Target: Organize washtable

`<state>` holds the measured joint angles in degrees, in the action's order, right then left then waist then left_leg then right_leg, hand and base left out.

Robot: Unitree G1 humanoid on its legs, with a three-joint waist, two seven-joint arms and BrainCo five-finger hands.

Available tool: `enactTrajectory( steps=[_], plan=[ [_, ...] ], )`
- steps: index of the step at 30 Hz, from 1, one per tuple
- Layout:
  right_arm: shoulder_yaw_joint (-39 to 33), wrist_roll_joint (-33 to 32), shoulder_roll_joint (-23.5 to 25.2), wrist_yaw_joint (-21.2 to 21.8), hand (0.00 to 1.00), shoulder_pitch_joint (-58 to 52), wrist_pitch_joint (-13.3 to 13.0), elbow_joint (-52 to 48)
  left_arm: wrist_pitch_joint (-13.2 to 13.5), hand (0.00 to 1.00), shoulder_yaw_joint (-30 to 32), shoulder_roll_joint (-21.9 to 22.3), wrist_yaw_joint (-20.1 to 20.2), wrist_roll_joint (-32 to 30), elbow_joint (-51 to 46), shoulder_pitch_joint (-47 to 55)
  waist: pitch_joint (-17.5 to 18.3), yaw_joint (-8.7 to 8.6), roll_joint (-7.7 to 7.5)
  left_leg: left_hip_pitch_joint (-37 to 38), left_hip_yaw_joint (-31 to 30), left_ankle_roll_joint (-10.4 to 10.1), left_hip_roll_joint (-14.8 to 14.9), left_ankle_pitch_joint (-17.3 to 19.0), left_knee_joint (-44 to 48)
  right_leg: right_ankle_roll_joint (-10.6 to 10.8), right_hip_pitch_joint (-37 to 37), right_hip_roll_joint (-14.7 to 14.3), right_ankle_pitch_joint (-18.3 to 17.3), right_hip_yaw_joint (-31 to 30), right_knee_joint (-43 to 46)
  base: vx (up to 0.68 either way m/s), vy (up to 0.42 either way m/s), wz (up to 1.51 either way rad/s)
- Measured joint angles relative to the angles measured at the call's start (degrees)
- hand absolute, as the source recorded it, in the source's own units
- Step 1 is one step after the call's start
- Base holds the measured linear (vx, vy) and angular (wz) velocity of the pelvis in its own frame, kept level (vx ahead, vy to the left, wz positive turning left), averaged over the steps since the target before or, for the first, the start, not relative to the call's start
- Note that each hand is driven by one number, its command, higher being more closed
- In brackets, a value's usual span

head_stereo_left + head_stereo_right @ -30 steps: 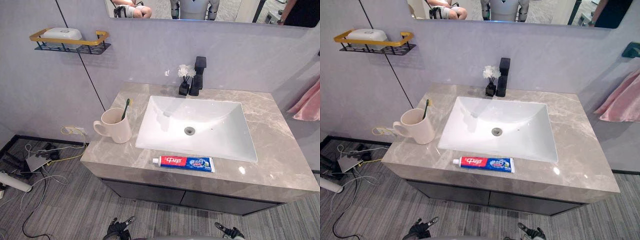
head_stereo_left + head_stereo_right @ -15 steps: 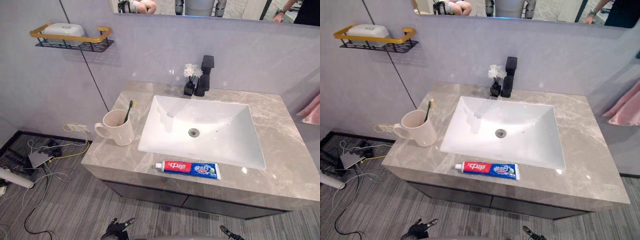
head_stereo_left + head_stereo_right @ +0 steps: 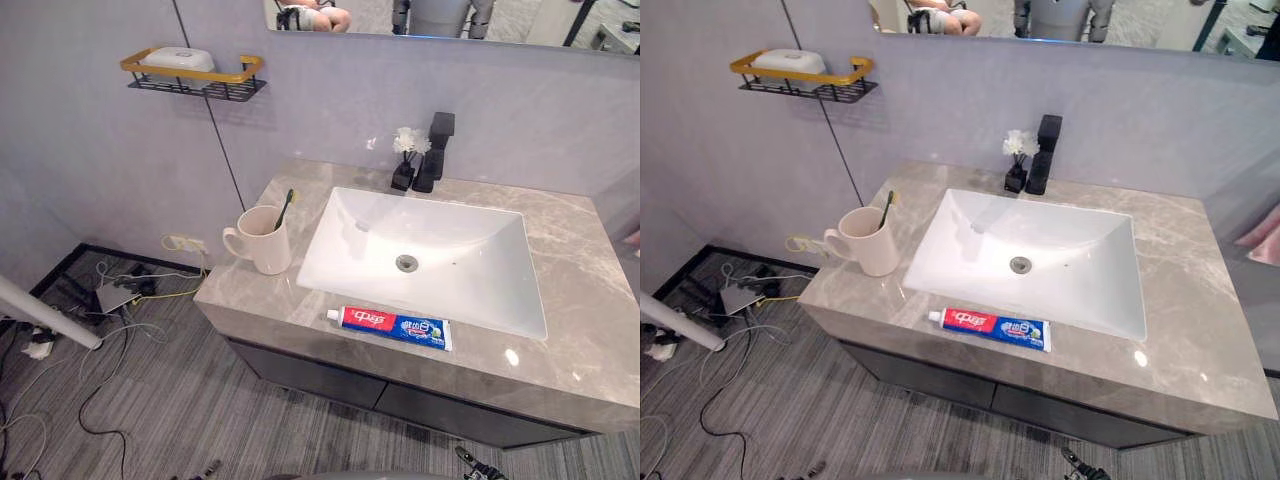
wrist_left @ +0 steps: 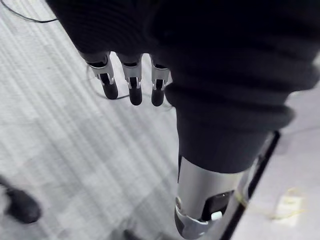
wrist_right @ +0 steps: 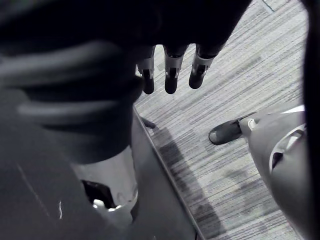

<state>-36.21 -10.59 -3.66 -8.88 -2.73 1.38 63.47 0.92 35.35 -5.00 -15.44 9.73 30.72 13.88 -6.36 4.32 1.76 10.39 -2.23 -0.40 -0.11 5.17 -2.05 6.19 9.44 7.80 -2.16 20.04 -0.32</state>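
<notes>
A red and blue toothpaste tube [image 3: 395, 326] lies flat on the grey marble washtable [image 3: 590, 330], along its front edge before the white sink basin [image 3: 430, 260]. A cream mug [image 3: 262, 238] holding a toothbrush [image 3: 285, 208] stands on the counter left of the basin. My left hand [image 4: 135, 85] hangs low over the striped floor with straight fingers, holding nothing. My right hand [image 5: 170, 75] also hangs over the floor with straight fingers, and it is empty too.
A black faucet [image 3: 436, 150] and a small vase of white flowers [image 3: 404, 160] stand behind the basin. A gold-railed wall shelf [image 3: 195, 75] carries a soap dish. Cables and a power strip [image 3: 120, 295] lie on the floor at left. A pink towel [image 3: 1265, 240] hangs at right.
The whole picture has shifted, so the washtable now sits further right in view: the camera moved. Nothing on the counter has moved.
</notes>
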Motion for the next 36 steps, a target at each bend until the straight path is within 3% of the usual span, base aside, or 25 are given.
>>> enactTrajectory(
  steps=[1,7,10,15,22,28,36],
  plan=[
    [0.04,-0.01,0.63,-0.04,0.0,-1.0,-0.11,-1.36,1.15,0.0,1.08,0.74,-2.07,1.35,-10.03,1.47,0.11,0.2,-0.19,-0.47,-1.12,-0.02,0.0,-0.12,0.12,0.06,0.11,0.18,-0.21,0.55,0.08,-0.02,-0.026,0.32],
    [0.8,-0.02,2.26,0.18,0.0,-3.37,-0.43,-1.99,3.96,0.0,-0.02,4.06,-7.24,0.37,-40.68,2.15,0.42,2.5,-0.39,-1.78,-3.26,-0.09,-0.76,-0.1,2.35,0.89,0.61,1.32,-0.91,3.47,0.88,0.03,0.0,0.27],
    [1.55,-0.08,2.41,0.37,0.0,-3.15,-0.45,-2.85,4.87,0.0,-6.09,4.48,-8.49,-5.77,-57.0,2.57,0.45,2.77,-0.4,-1.76,-4.0,-0.13,-1.11,-0.05,2.73,0.89,1.35,1.96,-0.91,3.51,0.84,-0.02,0.014,0.11],
    [3.55,-0.12,2.53,1.41,0.0,-3.09,-0.91,-3.52,8.06,0.0,-17.49,3.67,-8.1,-10.95,-70.46,2.81,0.47,2.51,-0.44,-1.69,-4.01,-0.1,-1.44,-0.05,2.81,0.99,1.39,2.26,-0.84,3.12,1.03,-0.06,0.008,0.0],
    [8.1,-0.1,1.03,1.62,0.0,-3.19,-0.94,-1.16,9.06,0.0,-22.59,0.58,-5.86,-14.12,-72.89,3.77,0.62,1.35,-0.29,-2.08,-2.37,-0.08,-0.81,-0.02,2.96,0.52,0.16,1.1,-0.4,1.1,1.03,-0.05,-0.012,-0.13],
    [10.19,0.24,-0.8,1.63,0.0,-3.79,-0.95,0.94,8.92,0.0,-34.16,-7.45,-1.13,-20.68,-72.74,3.37,1.3,0.32,0.75,-2.56,-1.19,-0.13,-0.03,0.01,3.03,0.34,-0.83,0.2,0.09,-0.28,0.68,-0.01,-0.01,-0.12],
    [11.02,2.23,-1.5,1.7,0.0,-3.95,-0.91,0.98,8.58,0.0,-43.67,-12.44,3.49,-22.17,-67.87,0.54,1.56,-0.38,1.09,-2.6,0.06,-0.25,0.24,0.08,3.01,0.06,-1.62,-0.33,0.27,-1.61,0.88,-0.03,-0.004,-0.09]
  ],
)
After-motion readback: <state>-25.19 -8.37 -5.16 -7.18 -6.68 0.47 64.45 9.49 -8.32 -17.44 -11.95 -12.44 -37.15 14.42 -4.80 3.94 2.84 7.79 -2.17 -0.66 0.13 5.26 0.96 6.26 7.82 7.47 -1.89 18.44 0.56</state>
